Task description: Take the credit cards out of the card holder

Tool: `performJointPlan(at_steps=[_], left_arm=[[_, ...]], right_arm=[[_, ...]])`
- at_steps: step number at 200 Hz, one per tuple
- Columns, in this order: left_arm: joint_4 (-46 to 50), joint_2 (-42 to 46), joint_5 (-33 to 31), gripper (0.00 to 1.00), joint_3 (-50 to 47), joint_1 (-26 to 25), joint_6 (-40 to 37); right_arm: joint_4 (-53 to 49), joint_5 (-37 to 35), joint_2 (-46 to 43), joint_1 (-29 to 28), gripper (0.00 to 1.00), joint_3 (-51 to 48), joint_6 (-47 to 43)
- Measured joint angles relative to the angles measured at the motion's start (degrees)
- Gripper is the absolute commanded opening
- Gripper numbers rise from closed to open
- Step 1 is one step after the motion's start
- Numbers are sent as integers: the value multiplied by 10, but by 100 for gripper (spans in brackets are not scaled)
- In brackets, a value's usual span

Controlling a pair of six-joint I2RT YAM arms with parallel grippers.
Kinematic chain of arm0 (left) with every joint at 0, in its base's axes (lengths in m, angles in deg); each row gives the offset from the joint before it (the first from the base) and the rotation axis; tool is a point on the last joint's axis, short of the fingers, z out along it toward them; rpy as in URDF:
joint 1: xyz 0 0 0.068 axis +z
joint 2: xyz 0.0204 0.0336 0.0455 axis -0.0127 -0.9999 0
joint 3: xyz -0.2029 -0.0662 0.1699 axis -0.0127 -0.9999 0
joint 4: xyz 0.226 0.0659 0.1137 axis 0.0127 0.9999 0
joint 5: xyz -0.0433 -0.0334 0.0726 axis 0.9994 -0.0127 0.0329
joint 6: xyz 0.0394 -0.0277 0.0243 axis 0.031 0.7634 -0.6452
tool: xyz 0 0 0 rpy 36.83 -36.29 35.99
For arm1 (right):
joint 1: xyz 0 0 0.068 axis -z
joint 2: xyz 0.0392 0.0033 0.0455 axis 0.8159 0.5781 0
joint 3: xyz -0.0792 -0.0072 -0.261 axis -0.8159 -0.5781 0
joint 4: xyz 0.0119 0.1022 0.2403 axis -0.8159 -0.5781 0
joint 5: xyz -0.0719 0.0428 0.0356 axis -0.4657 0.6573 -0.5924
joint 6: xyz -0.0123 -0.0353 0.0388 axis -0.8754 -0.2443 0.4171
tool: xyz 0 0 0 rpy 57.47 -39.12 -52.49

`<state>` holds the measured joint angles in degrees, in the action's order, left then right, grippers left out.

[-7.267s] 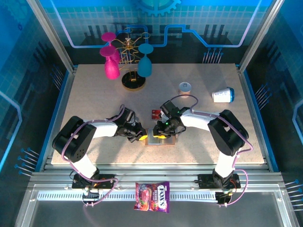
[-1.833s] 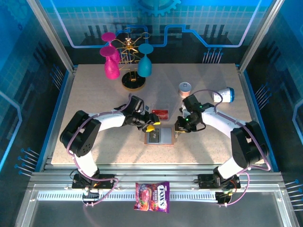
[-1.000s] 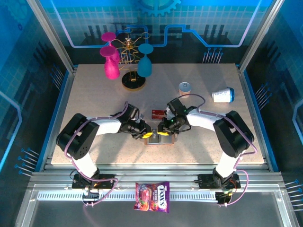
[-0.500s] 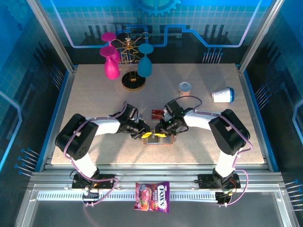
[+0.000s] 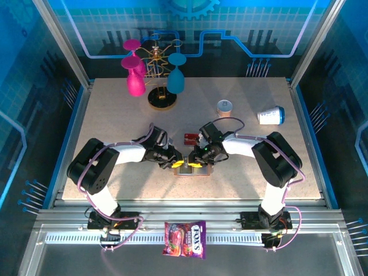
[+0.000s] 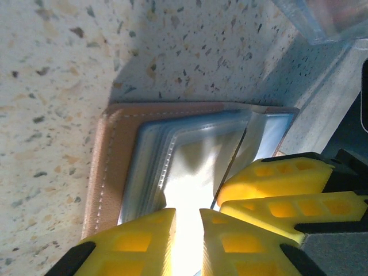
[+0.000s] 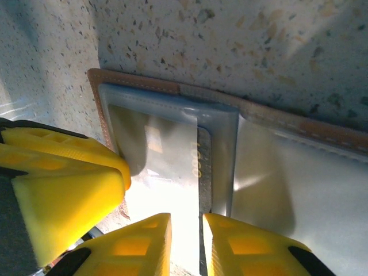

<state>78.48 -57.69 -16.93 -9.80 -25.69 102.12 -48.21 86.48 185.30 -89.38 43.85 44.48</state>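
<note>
The card holder [image 5: 207, 170] lies open on the table, tan edge [image 6: 98, 172] outside and clear grey-blue pockets inside. Both grippers meet over it. My left gripper [image 5: 180, 164] has its tips [image 6: 188, 221] on the left pockets, with a narrow gap and only glare in it. My right gripper [image 5: 197, 163] comes from the right, jaws narrowly parted [image 7: 187, 227] over a dark credit card [image 7: 204, 172] with gold digits that sits in a pocket. A clear box with something red in it [image 5: 190, 138] lies on the table just behind the holder.
A gold rack with pink and teal glasses [image 5: 155, 75] stands at the back. A small tub [image 5: 224, 106] and a tipped white cup [image 5: 271, 115] lie back right. A candy bag [image 5: 185, 239] rests on the front rail. A clear box corner [image 6: 328, 23] is close by.
Over the last second the right gripper has slid a little left over the holder. The left gripper has barely moved. About two seconds ago both grippers were off the holder.
</note>
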Motion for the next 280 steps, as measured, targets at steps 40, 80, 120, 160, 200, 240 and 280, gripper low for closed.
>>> performJointPlan(at_steps=[40,80,120,160,200,240,280], left_arm=[[0,0,0,19,0,0,-1],[1,0,0,19,0,0,-3],[1,0,0,19,0,0,-4],[1,0,0,19,0,0,-4],[1,0,0,19,0,0,-4],[7,0,0,19,4,0,-7],[30,0,0,18,20,0,-20]], right_arm=[[-17,-9,0,-2,24,6,-11],[-40,-23,0,-2,24,14,-21],[-57,-35,-1,-2,24,20,-30],[-69,-44,-3,-2,24,21,-35],[-78,-51,-7,-2,24,21,-39],[-83,-54,-13,-1,24,21,-39],[-82,-56,-23,3,24,21,-39]])
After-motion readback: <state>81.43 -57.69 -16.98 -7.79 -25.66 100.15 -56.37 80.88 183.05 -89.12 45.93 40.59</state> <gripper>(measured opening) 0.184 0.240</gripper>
